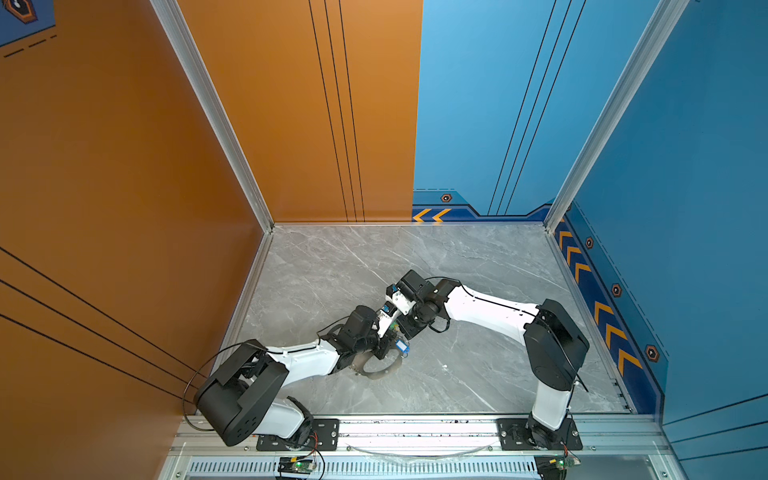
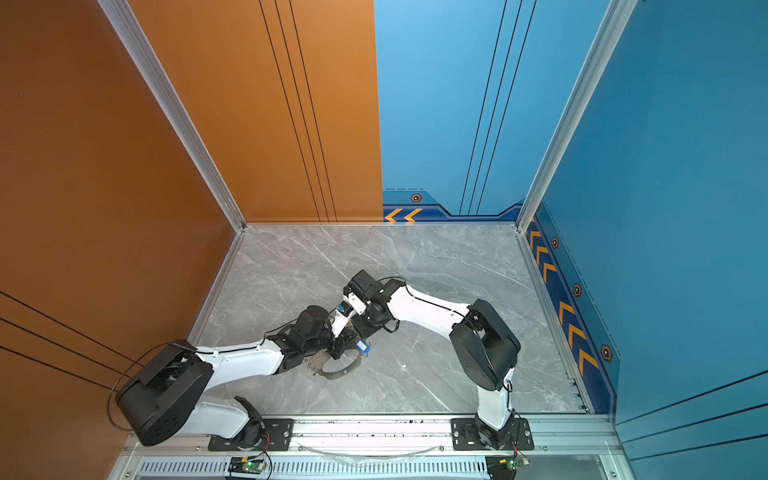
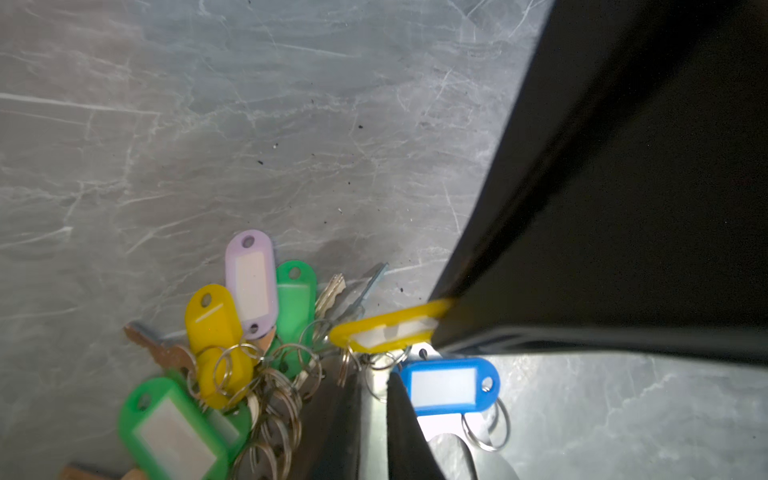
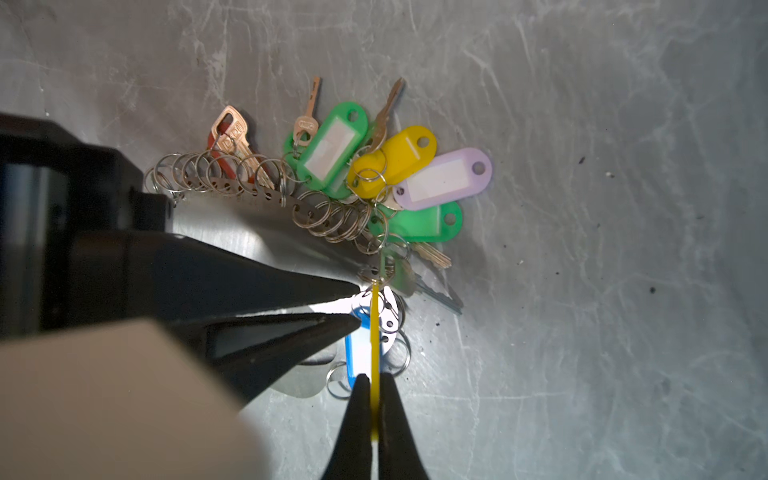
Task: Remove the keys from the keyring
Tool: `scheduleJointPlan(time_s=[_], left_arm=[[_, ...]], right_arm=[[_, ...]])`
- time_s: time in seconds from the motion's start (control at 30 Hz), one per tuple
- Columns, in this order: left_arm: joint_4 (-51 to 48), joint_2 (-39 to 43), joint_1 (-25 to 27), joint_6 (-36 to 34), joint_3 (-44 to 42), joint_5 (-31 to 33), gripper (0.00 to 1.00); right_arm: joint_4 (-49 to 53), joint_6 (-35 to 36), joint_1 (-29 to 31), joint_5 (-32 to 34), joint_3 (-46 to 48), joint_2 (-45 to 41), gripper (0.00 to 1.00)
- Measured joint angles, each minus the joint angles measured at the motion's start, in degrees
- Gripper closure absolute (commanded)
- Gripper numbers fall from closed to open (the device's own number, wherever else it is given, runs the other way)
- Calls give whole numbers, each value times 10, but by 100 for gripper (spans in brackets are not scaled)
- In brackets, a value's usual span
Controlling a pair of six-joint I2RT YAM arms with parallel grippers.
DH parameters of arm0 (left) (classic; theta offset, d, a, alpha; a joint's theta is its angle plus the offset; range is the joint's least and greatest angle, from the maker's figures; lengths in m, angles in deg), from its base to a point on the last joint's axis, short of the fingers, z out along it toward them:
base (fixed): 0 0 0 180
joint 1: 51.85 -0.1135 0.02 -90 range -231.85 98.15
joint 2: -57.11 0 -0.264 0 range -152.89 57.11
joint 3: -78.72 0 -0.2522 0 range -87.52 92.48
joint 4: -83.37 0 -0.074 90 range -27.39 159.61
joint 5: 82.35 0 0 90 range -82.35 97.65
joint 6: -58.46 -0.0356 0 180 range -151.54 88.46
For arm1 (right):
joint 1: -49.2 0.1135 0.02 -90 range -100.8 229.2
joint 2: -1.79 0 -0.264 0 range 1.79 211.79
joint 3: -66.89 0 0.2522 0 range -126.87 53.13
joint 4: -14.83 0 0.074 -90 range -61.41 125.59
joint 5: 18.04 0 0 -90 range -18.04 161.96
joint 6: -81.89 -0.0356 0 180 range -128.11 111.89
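Keyring by left hand; right hand pinching yellow tag; blue tag just beside, keys near.

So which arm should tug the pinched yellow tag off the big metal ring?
Right. The right gripper is shut on the thin yellow plastic key tag, so it can pull. The left gripper sits at the flat grey metal keyring hoop, placed to steady it.

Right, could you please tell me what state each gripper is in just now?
Left gripper: narrow gap, at the keyring; whether it grips cannot be told.
Right gripper: closed on a yellow key tag.
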Motion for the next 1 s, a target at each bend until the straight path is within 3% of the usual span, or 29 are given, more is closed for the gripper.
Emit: scheduleJointPlan(time_s=[0.4, 1.0], left_arm=[[4, -23, -3, -4, 5, 8, 75], [18, 7, -12, 13, -8, 91, 76]], right_arm=[[-14, -4, 0, 0, 6, 0, 99], [-23, -10, -2, -7, 6, -3, 98]])
